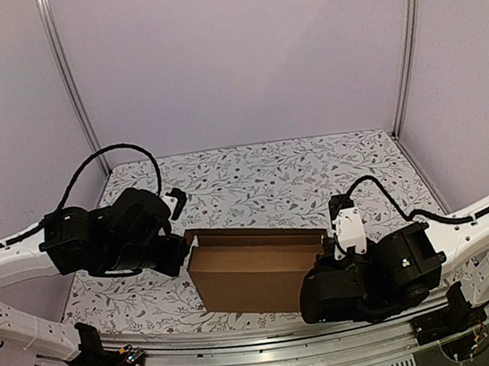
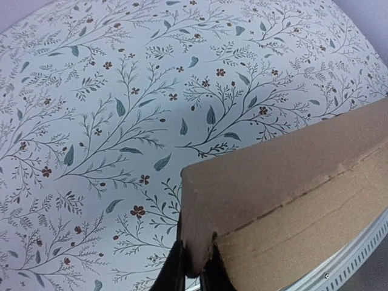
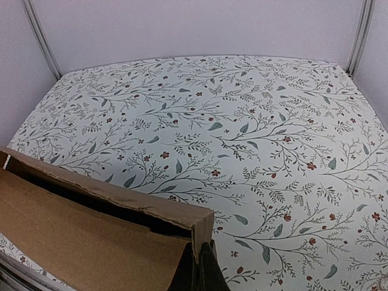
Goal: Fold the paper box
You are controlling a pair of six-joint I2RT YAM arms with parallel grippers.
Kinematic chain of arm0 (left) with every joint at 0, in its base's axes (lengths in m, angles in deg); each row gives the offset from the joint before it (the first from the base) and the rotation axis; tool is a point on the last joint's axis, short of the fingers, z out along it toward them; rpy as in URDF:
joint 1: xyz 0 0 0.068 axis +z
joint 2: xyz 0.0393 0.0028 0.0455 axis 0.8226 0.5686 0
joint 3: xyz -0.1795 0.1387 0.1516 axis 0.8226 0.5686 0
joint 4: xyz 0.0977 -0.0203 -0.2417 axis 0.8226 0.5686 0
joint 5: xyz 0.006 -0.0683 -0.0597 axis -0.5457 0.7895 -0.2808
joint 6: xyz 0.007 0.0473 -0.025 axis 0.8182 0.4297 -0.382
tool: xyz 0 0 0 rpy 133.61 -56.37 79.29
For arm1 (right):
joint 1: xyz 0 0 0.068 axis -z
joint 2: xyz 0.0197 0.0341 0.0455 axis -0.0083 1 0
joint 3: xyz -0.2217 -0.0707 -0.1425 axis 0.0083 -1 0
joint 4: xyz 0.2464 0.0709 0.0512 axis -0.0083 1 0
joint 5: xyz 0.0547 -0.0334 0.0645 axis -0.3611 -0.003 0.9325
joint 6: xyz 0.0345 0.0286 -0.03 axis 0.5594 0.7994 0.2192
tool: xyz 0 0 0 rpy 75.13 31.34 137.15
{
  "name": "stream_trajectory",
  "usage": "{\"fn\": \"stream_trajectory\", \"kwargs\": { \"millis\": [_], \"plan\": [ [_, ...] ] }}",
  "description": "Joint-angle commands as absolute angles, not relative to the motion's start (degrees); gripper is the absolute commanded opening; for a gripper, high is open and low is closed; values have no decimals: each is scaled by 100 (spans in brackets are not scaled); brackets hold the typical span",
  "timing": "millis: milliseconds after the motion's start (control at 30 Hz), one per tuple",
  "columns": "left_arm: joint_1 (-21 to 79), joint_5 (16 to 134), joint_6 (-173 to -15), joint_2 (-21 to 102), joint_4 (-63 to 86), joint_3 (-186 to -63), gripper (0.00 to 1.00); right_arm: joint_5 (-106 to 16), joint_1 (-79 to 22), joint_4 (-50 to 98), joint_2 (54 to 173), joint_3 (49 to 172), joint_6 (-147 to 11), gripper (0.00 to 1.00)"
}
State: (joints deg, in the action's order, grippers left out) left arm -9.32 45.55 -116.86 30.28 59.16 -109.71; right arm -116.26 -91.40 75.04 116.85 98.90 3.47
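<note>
The paper box [image 1: 256, 272] is plain brown cardboard, folded into a shallow box near the table's front middle, with its lid nearly down and a dark gap along the back edge. My left gripper [image 1: 179, 246] is shut on the box's left end; in the left wrist view its fingers [image 2: 173, 273] pinch a corner flap of the paper box [image 2: 285, 194]. My right gripper [image 1: 331, 257] is shut on the box's right end; in the right wrist view its fingers [image 3: 209, 273] pinch the corner wall of the paper box [image 3: 91, 242].
The table [image 1: 280, 178] has a white cloth printed with leaves and small red flowers. Metal frame posts [image 1: 69, 80] stand at the back corners against pale walls. A metal rail [image 1: 276, 350] runs along the near edge.
</note>
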Motion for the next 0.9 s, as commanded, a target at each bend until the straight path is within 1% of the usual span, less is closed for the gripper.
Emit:
{"fn": "stream_trajectory", "kwargs": {
  "millis": [0, 100, 133, 467, 633, 867],
  "plan": [
    [-969, 4676, -11490, 3176, 5864, -11298, 6, -10615, -9235, 7534, 11956, 9808, 396, 0],
    [-960, 4761, -11422, 3256, 5889, -11482, 0, -10615, -9231, 7526, 11976, 9809, 396, 0],
    [-960, 4799, -11422, 3269, 5897, -11536, 0, -10615, -9239, 7526, 11976, 9807, 395, 0],
    [-947, 4943, -11336, 3446, 6329, -12035, 0, -10598, -9236, 7509, 12001, 9808, 371, 0],
    [-885, 5274, -11355, 3526, 6573, -12257, 0, -10587, -9240, 7473, 12079, 9843, 309, 0],
    [-731, 5882, -11494, 3589, 6666, -12240, 0, -10545, -9236, 7460, 12304, 10048, -25, 0]
  ]
}}
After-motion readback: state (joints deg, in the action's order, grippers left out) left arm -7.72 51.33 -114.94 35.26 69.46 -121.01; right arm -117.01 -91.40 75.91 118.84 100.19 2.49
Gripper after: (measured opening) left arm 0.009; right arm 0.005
